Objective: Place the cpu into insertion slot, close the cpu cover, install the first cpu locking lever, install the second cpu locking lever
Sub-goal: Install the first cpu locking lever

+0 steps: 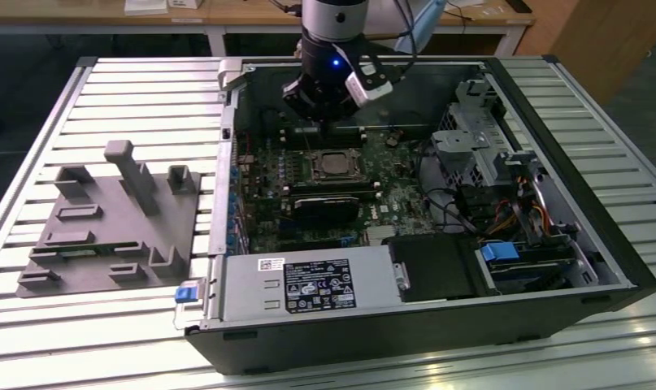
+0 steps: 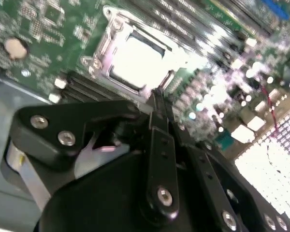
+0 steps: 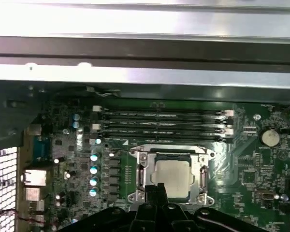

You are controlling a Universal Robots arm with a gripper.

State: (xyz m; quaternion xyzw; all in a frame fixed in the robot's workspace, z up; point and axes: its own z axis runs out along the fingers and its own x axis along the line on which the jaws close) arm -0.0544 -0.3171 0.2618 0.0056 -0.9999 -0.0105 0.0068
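Pincer (image 3: 157, 188) tips together at the socket edge, cpu (image 3: 173, 175) seated just past them.
In both wrist views the pincer's fingers sit closed w/ nothing visible btwn them, tips right at the edge of the cpu cover (image 3: 141, 170) nearest the pincer. Cover lies flat round the chip as a silvery frame; cpu's dull metal top shows thru the cut-out. Can't tell if the tips touch the frame. RAM slots (image 3: 159, 123) run on the socket's far side from the pincer; coin battery (image 3: 269, 137) sits apart. In the exterior view the arm (image 1: 333, 32) hangs over the motherboard (image 1: 265, 183) inside the open PC case (image 1: 620, 252), which lies on a slatted table (image 1: 143, 89). Grey fixture (image 1: 110, 219) sits on the table, at the exterior view's left of the case.
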